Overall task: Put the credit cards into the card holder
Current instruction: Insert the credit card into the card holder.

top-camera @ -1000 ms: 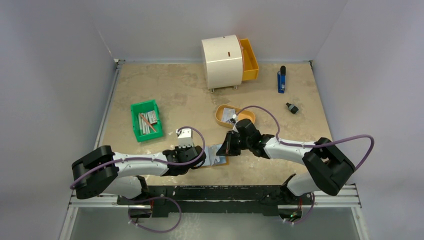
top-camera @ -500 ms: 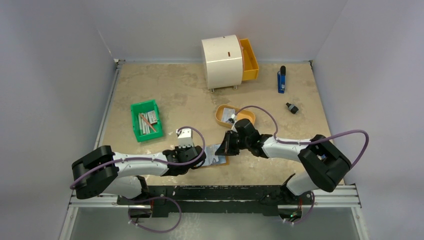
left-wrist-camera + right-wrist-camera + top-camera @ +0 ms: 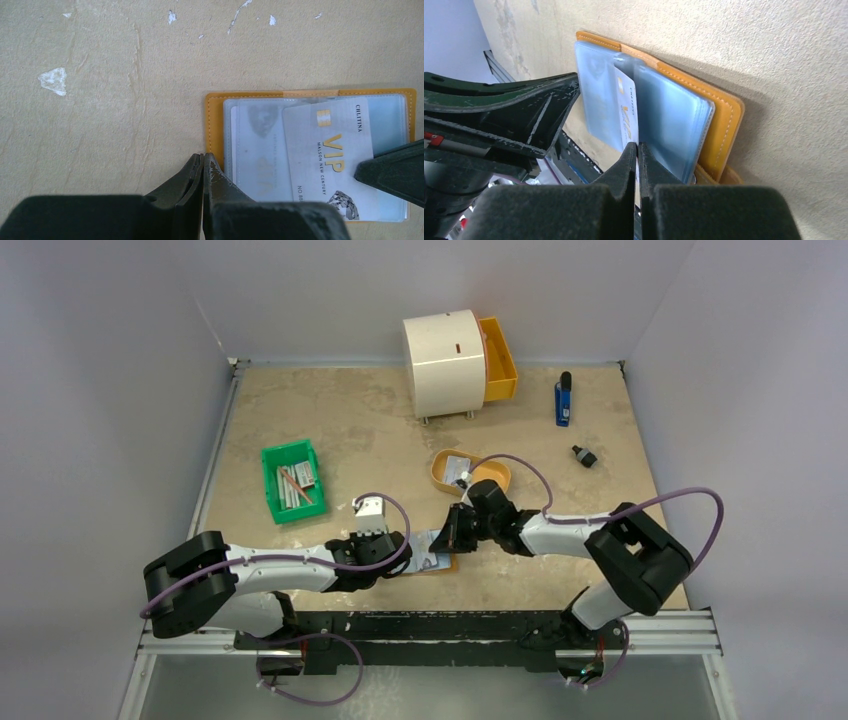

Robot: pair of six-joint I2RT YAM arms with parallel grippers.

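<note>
Though tiny from above — card (image 3: 327,160) reads VIP in left wrist view.

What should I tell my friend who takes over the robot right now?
Left hand: shut, tips at the card holder's left edge.
Right hand: shut on the VIP card, which sits between the holder's clear sleeves.
Done: another card seems already inside a sleeve.
Left to do: push the VIP card fully in, then fetch the remaining cards from the tan tray.
</note>
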